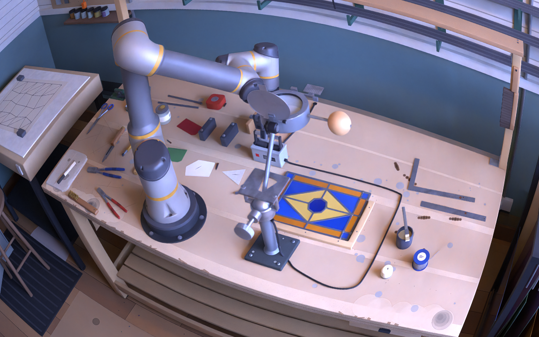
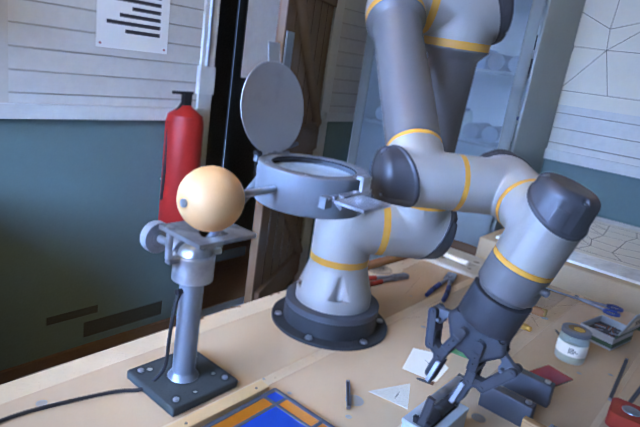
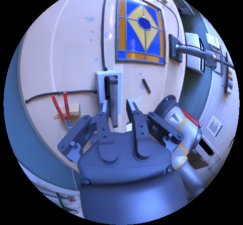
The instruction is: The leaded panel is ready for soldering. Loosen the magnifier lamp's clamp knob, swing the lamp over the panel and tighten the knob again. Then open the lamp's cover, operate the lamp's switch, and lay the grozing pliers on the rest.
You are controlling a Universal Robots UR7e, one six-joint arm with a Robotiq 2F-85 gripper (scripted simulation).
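Note:
The magnifier lamp's head (image 1: 292, 110) hangs over the back of the bench with its round cover (image 2: 272, 107) lifted upright, beyond the stained-glass panel (image 1: 319, 206). Its clamp knob (image 1: 244, 231) sticks out of the post near the front edge. The switch box (image 3: 109, 91) carries a dark rocker switch (image 3: 112, 99). My gripper (image 3: 117, 108) is open and empty, its fingers either side of that switch. The red-handled grozing pliers (image 3: 62, 109) lie with their handles across a small wooden rest (image 3: 67, 110) beside the box.
A small pot (image 1: 404, 237) with a brush stands right of the panel, near a blue spool (image 1: 420, 259). The lamp's black cable (image 1: 382, 247) loops around the panel. Two dark blocks (image 1: 218, 131), glass offcuts (image 1: 199, 168) and hand tools (image 1: 105, 171) lie to the left.

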